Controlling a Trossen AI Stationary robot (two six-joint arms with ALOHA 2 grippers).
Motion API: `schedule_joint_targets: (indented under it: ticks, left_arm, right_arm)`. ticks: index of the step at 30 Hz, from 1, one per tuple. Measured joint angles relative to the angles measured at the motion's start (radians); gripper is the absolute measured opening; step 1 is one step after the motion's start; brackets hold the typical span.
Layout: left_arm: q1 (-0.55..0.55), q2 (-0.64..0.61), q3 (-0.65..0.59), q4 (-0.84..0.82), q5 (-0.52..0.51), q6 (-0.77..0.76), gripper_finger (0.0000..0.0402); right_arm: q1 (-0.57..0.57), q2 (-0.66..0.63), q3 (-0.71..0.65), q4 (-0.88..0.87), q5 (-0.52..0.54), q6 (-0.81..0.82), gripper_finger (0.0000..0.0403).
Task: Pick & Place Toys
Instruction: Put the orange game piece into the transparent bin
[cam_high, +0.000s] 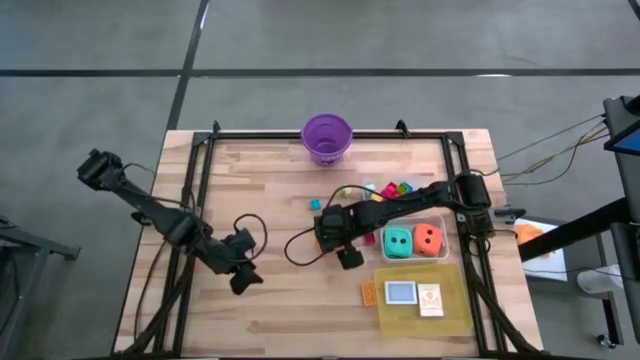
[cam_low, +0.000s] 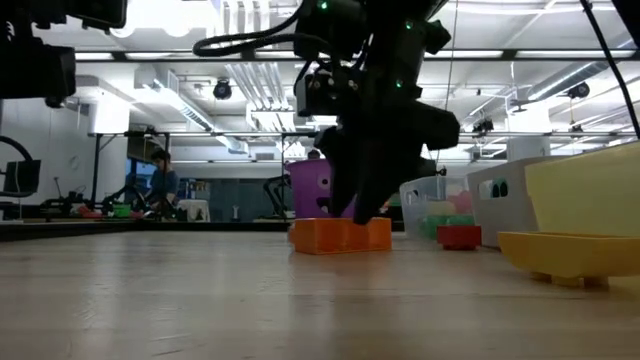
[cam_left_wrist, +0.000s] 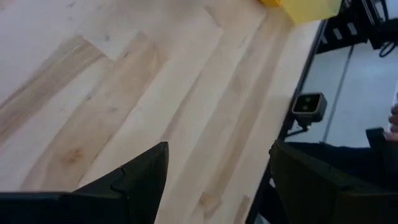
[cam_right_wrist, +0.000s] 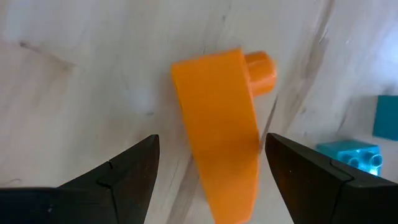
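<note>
Wooden table (cam_high: 270, 190): your right gripper (cam_right_wrist: 211, 171) sits low near mid-table, fingers apart either side of the orange wedge (cam_right_wrist: 221, 124), not clamped. Other toys (cam_high: 385, 189) lie scattered just behind it. Your left gripper (cam_left_wrist: 217, 180) waits open, front-left.

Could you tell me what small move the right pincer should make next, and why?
Probably lower and close. The right pincer is open, its fingers either side of the orange wedge lying on the table, not yet gripping it. The left pincer waits over bare wood.
</note>
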Motion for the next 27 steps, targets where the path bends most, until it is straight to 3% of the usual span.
schedule_joint_targets:
  ticks: [4,15,19,27]
  left_arm:
    - [-0.006,-0.009,0.0,0.001,0.0,-0.001,0.027]
    - [-0.007,-0.011,0.0,0.005,-0.004,-0.016,0.027]
    - [-0.007,-0.011,0.0,0.005,-0.004,-0.022,0.0271]
    - [-0.007,-0.011,0.0,0.005,-0.004,-0.029,0.0271]
  right_arm:
    - [-0.01,0.0,-0.003,0.002,-0.002,-0.014,0.0275]
    - [-0.037,0.0,-0.051,0.041,-0.001,-0.037,0.0154]
    - [-0.036,-0.002,-0.065,0.056,0.003,-0.042,0.0154]
    - [-0.035,0.004,-0.082,0.076,-0.001,-0.037,0.0207]
